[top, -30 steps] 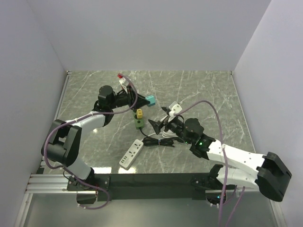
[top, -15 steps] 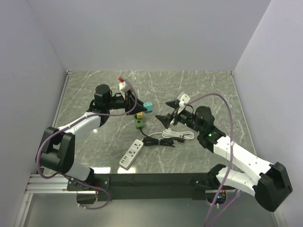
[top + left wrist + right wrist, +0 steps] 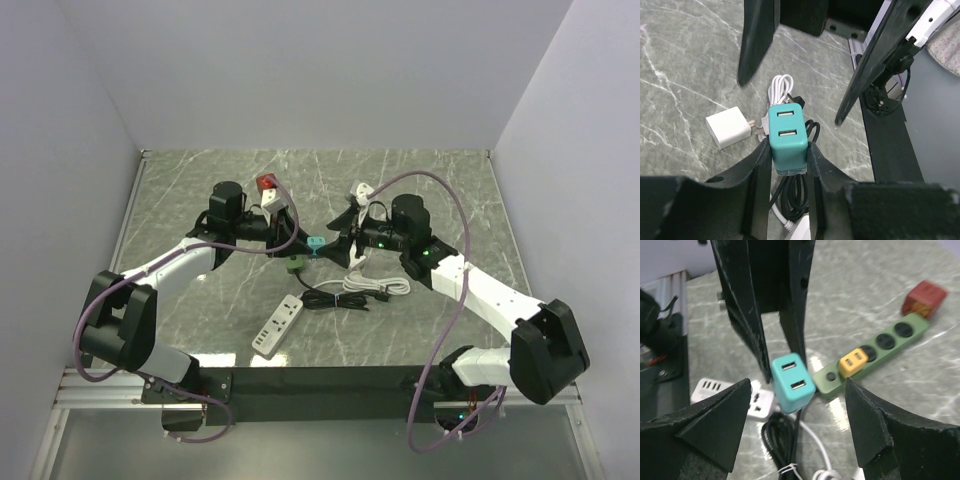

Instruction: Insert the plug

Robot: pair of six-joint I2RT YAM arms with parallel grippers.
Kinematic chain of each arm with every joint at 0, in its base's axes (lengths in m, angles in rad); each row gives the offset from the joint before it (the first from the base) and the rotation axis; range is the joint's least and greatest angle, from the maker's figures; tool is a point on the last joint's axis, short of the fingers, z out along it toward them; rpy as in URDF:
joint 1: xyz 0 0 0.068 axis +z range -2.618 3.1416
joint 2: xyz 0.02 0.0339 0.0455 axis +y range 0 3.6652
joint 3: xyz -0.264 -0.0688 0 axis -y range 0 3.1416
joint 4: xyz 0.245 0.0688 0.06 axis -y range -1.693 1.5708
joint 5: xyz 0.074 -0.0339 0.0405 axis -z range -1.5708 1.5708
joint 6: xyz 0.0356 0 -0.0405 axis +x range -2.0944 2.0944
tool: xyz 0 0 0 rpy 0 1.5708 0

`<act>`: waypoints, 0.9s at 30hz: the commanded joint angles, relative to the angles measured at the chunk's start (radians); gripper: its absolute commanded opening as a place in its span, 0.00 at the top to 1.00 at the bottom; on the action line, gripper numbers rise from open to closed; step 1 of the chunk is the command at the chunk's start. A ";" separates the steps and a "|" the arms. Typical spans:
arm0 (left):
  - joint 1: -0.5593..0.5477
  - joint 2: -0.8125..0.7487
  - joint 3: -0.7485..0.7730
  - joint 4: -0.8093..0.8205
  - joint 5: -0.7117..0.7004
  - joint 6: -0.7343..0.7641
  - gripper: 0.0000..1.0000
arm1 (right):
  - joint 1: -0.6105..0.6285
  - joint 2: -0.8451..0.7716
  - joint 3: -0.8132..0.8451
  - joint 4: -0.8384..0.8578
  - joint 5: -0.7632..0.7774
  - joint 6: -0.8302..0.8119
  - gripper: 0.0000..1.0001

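My left gripper is shut on a teal two-port USB plug and holds it above the table, over coiled cables. The plug also shows in the top view and the right wrist view. My right gripper is open and empty. It faces the plug from the right, with its jaws spread wide on either side of it. The green power strip lies just behind the plug with a yellow plug in one socket. It is mostly hidden in the top view.
A white power strip lies near the front. A black cable bundle and a white cable coil lie under the grippers. A white charger lies beside them. A red block sits past the green strip's end.
My left gripper has carried the teal plug back toward me to the table's middle. My right arm has turned, and its open gripper now faces the plug.
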 commanded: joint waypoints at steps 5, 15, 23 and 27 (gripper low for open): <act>-0.007 -0.023 0.046 -0.002 0.039 0.056 0.99 | -0.003 0.055 0.065 -0.058 -0.112 -0.028 0.19; -0.019 0.000 0.069 -0.050 0.036 0.088 0.99 | -0.003 0.122 0.092 -0.008 -0.187 -0.013 0.29; -0.024 0.006 0.075 -0.089 0.041 0.126 0.99 | -0.005 0.092 0.093 -0.007 -0.180 -0.028 0.55; -0.024 0.009 0.075 -0.096 0.050 0.136 0.99 | -0.005 0.064 0.078 -0.008 -0.184 -0.039 0.57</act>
